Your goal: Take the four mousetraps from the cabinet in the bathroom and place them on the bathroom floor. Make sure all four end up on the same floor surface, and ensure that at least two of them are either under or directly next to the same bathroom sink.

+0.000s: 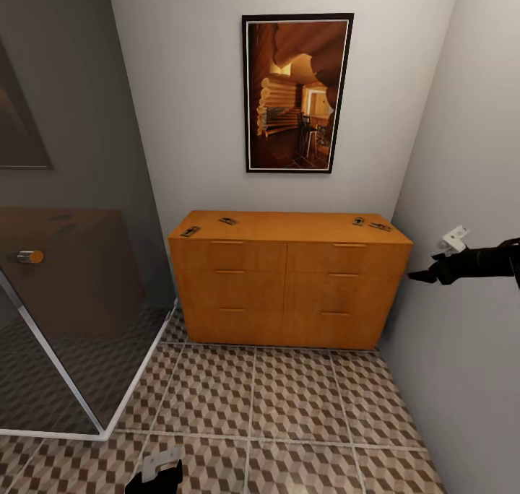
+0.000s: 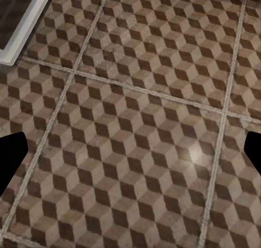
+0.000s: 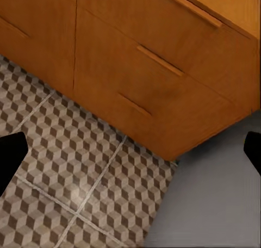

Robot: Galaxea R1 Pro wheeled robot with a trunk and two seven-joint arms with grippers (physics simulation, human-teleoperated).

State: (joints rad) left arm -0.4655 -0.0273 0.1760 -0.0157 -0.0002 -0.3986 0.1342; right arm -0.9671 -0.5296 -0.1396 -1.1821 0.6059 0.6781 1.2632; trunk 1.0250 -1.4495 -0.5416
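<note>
The left gripper [image 1: 155,472] hangs low over bare bathroom floor [image 1: 289,407] – fingers spread wide. Further on, the right gripper [image 1: 422,276], also spread, sits beside the cabinet [image 1: 289,284] edge; four mousetraps [image 1: 191,231] lie on top, drawers closed

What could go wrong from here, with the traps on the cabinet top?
1. The mousetraps are tiny and flat, two near each end of the cabinet; a grasp could slip or push one off.
2. The right gripper sits close to the side wall, so reaching the right-hand pair may scrape it.
</note>
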